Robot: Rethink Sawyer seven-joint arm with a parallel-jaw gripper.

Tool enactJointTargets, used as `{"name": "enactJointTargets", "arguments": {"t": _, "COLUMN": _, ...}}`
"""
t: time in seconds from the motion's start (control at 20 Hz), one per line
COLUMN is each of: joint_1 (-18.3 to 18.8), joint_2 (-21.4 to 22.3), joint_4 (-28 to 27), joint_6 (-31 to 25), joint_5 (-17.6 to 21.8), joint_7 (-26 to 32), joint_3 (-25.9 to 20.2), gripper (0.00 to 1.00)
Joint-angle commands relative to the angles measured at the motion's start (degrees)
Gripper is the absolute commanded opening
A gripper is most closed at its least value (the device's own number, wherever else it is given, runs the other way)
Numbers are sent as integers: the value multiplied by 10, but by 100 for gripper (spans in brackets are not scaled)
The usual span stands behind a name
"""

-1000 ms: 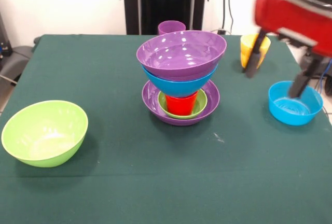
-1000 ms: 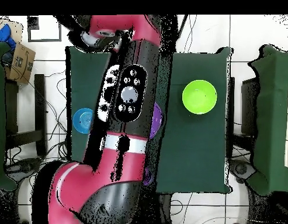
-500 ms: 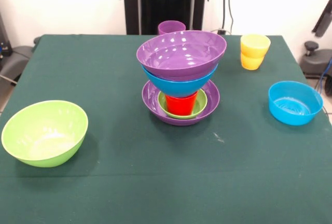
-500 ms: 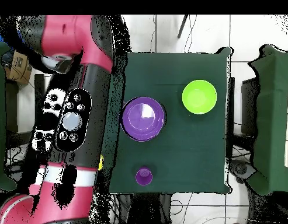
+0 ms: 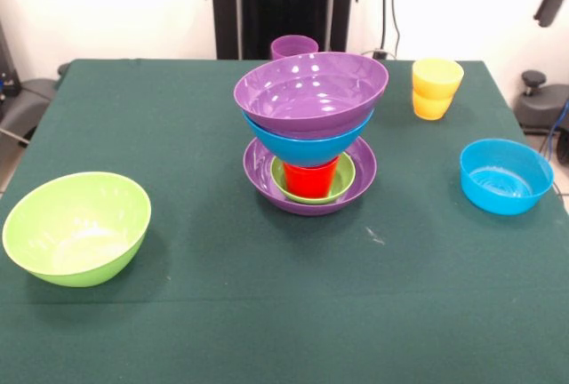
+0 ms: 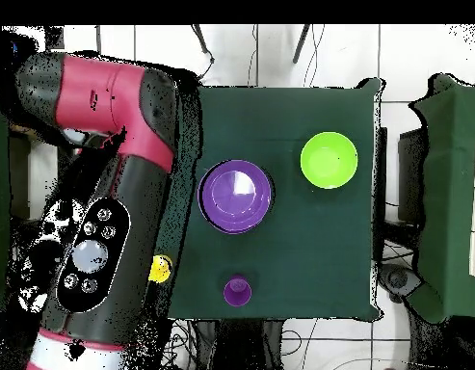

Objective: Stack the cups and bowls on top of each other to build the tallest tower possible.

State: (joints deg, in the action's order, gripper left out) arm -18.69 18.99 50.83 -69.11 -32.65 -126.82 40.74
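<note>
front view looks across the table (image 5: 178,331) at close range; overhead looks straight down; both share the tower (image 5: 310,131).

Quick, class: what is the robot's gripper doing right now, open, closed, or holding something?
Gripper: open, holding nothing. The arm is swung off to the side of the table, and the front view shows only a fingertip of its gripper.

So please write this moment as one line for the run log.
tower: five pieces, standing | lime bowl: loose | small blue bowl: loose | yellow cups: stacked | hand: only a fingertip seen
</note>
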Motion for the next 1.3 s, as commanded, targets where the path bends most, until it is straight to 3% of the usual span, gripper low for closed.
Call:
{"name": "enactJointTargets", "arguments": {"t": 0.05, "joint_1": -3, "joint_2": 41, "joint_4": 181, "joint_6": 98, "joint_5": 47, "joint_7": -53, "joint_3": -51, "gripper": 100}}
{"name": "enactJointTargets", "arguments": {"t": 0.5, "joint_1": 6, "joint_2": 85, "joint_4": 292, "joint_6": 201, "joint_5": 44, "joint_7": 10, "joint_3": -96, "gripper": 100}}
{"name": "enactJointTargets", "arguments": {"t": 0.95, "joint_1": 21, "joint_2": 88, "joint_4": 272, "joint_6": 190, "joint_5": 70, "joint_7": 26, "joint_3": -105, "gripper": 100}}
{"name": "enactJointTargets", "arguments": {"t": 1.3, "joint_1": 33, "joint_2": 90, "joint_4": 273, "joint_6": 213, "joint_5": 91, "joint_7": 29, "joint_3": -119, "gripper": 100}}
